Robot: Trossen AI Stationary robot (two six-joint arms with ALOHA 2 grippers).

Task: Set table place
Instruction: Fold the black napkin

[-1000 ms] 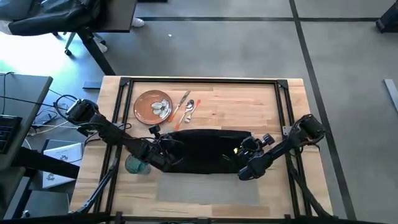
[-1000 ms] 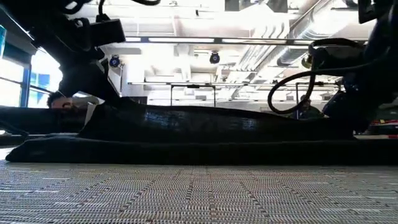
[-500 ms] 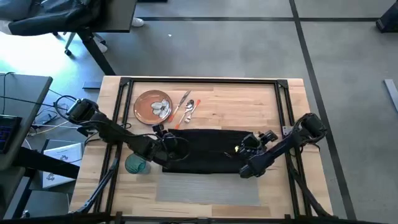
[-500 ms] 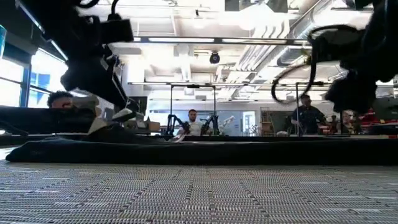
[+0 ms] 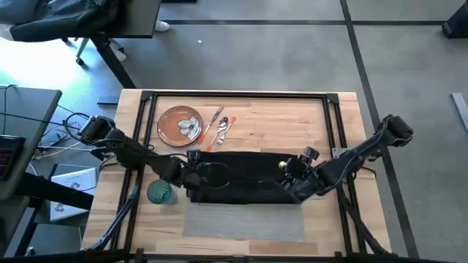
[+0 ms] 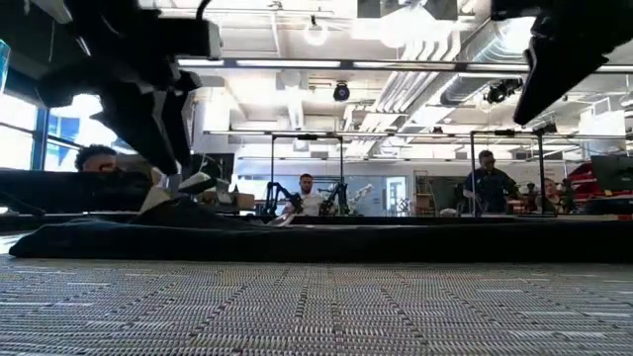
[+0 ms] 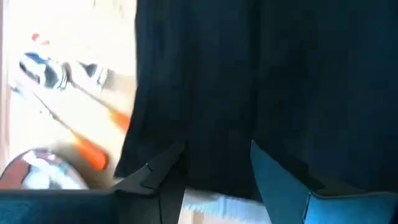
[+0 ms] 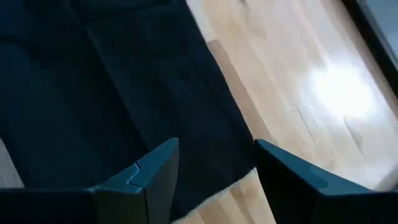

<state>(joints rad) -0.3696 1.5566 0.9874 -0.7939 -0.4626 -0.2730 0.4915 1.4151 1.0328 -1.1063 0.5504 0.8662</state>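
Where the grey placemat (image 5: 243,220) fills the lower centre, a black napkin (image 5: 245,177) lies flat behind it; both tools, left (image 5: 191,177) and right (image 5: 292,183), hover spread apart over its ends. Plate (image 5: 180,125) and cutlery (image 5: 218,127) sit upper left on the worktop (image 5: 292,120).

No text, label, brand, number or sign is legible in any view.

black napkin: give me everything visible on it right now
The black napkin is a dark cloth spread flat in a long rectangle across the table, covering the far part of the grey placemat. Faint fold creases show in the wrist views. The left gripper sits over its left end, the right gripper over its right end, both open. The cutlery lies just beyond its far edge.
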